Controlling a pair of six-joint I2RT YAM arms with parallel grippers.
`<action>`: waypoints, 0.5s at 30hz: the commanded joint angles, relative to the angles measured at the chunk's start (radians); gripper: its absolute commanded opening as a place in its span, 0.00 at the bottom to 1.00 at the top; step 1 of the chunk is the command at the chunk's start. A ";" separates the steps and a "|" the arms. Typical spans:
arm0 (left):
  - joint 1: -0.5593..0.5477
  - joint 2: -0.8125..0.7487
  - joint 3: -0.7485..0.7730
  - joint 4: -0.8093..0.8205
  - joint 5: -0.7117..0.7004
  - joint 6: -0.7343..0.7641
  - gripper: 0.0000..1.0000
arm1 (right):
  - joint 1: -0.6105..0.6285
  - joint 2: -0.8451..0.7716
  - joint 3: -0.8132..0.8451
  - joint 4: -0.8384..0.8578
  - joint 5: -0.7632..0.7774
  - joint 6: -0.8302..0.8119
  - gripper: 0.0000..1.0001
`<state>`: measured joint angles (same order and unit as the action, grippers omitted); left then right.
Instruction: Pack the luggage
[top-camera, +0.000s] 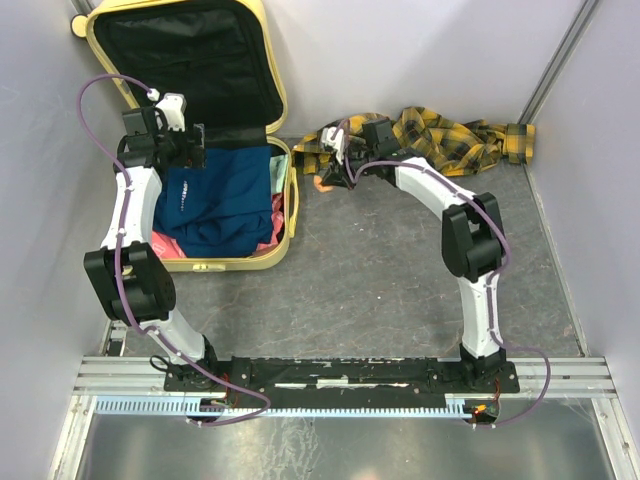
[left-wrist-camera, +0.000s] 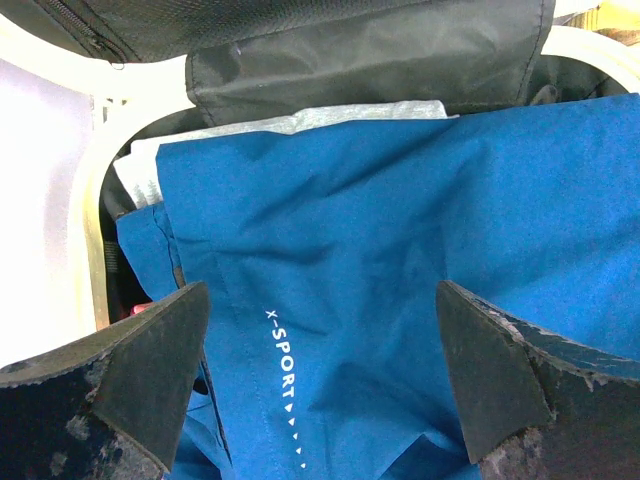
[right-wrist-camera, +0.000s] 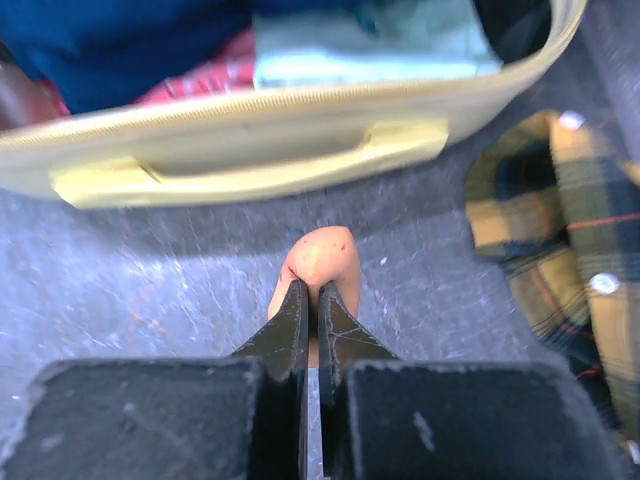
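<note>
packing in progress, judged partly done. the large pale-yellow hard-shell suitcase (top-camera: 250, 262) lies open, and its black-lined lid (top-camera: 190, 60) stands up beyond the left gripper (left-wrist-camera: 320, 290).

already inside:
- a blue sports garment with white lettering (left-wrist-camera: 400, 250), directly beneath the left fingers (left-wrist-camera: 140, 370)
- a pale crinkled plastic-looking packet (left-wrist-camera: 330, 118), just beyond the garment
- a pink-red cloth (right-wrist-camera: 200, 82) and a pale green folded piece (right-wrist-camera: 370, 50), ahead of the right fingers (right-wrist-camera: 285, 330) and behind the suitcase's near wall

the left fingers are spread fully wide and hold nothing. the right gripper (right-wrist-camera: 312, 290) is closed tight, its tips pinching a small rounded peach-coloured object (right-wrist-camera: 322, 255) above the grey table (right-wrist-camera: 150, 290).

left to pack: the yellow-and-black plaid cloth (right-wrist-camera: 560, 210), lying to the right of the right fingers. the lid is not yet shut.
</note>
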<state>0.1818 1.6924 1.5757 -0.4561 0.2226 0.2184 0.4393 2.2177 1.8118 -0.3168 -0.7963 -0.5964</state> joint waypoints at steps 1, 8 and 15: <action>-0.002 -0.032 0.014 0.051 0.035 -0.033 0.99 | 0.027 -0.153 0.013 0.085 -0.112 0.210 0.02; -0.001 -0.056 -0.002 0.056 0.038 -0.035 0.99 | 0.159 -0.179 -0.009 0.190 -0.128 0.341 0.02; -0.002 -0.092 -0.043 0.059 0.031 -0.028 0.99 | 0.280 -0.158 -0.044 0.133 -0.126 0.256 0.02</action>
<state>0.1818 1.6688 1.5478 -0.4465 0.2386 0.2085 0.6804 2.0647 1.7615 -0.1738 -0.8906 -0.3153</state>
